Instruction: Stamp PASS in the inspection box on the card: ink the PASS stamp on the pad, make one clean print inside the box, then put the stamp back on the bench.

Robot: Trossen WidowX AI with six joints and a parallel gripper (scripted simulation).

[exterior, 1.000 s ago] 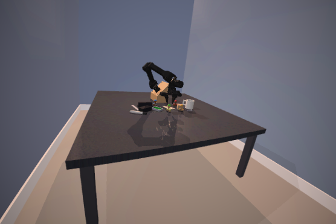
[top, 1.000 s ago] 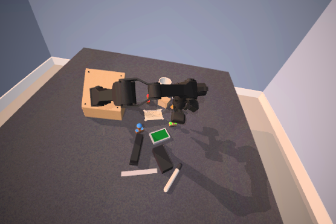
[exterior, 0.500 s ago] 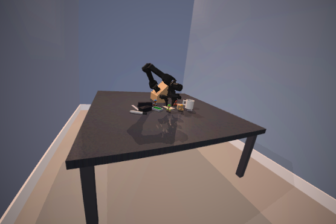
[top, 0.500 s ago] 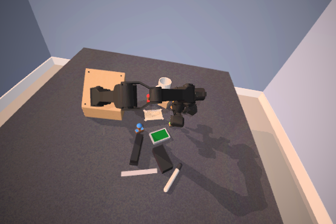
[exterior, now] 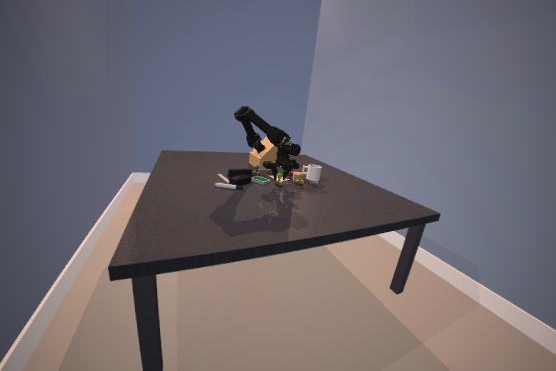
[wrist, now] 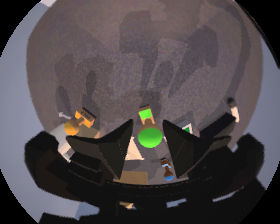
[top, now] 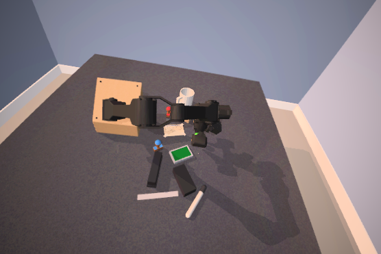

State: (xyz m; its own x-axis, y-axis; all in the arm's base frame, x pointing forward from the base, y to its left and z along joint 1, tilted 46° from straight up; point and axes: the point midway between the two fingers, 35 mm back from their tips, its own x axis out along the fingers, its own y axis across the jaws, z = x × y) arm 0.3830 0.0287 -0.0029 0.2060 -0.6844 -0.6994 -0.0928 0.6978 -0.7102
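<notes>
A stamp with a green knob (wrist: 150,137) (exterior: 280,176) stands upright on the table; in the top view only a green bit (top: 197,133) shows beside the gripper. My gripper (wrist: 148,122) is open and points down over this stamp, with one finger on each side of its knob and a gap on both sides. The lettering on the stamp cannot be read. The cream card (top: 174,130) (wrist: 134,150) lies on the table towards the arm's base; its box and any print cannot be made out. The green ink pad (top: 181,153) (exterior: 260,180) lies beside the card, partly behind a finger in the wrist view.
An orange stamp (wrist: 72,127), a blue stamp (top: 157,143) (wrist: 168,176) and a red stamp (top: 168,111) stand around the card. A white mug (top: 186,95) (exterior: 314,173) is behind the arm. Beyond the pad lie two black blocks (top: 155,169) (top: 184,179), a white strip (top: 157,195) and a marker (top: 195,202).
</notes>
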